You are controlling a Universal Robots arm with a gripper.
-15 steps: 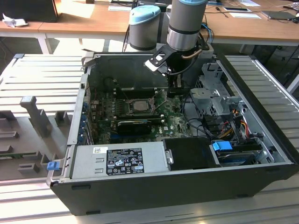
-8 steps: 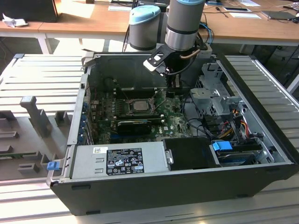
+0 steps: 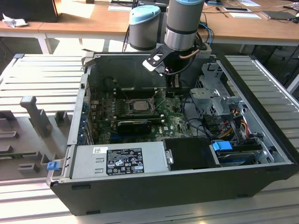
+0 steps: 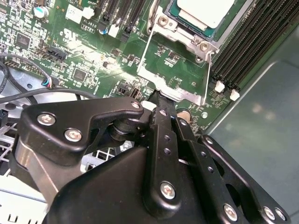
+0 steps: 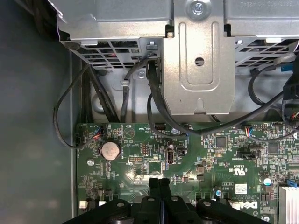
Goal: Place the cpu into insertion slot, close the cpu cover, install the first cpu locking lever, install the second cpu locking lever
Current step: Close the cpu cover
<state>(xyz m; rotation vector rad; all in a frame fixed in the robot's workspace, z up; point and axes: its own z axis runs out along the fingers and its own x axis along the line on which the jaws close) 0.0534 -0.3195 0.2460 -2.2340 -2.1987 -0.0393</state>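
The cpu point(image 3: 138, 105) lies in the insertion slot point(image 3: 131, 108) on the green motherboard, its silver top point(image 4: 205, 10) facing up. The silver cpu cover point(image 4: 183, 38) is open, tilted up off the chip. Thin wire levers run along two sides of the socket, one point(image 4: 145, 49) and the other point(image 4: 208, 70); I cannot tell whether they are latched. My gripper point(image 3: 171, 89) hangs just to the exterior view's right of the socket. Its black fingers are pressed together, and the gripper tip point(image 4: 157, 96) sits at the edge of the socket's metal plate point(image 4: 170, 84). In the first wrist view the gripper point(image 5: 159, 183) holds nothing.
The open computer case point(image 3: 140, 196) holds a power supply point(image 3: 119, 159), a metal drive cage point(image 5: 198, 60), black cables point(image 5: 154, 107) and a coin battery point(image 5: 110, 149). Long black memory slots point(image 4: 254, 42) flank the socket. A long black card point(image 3: 134, 125) stands in front of it.
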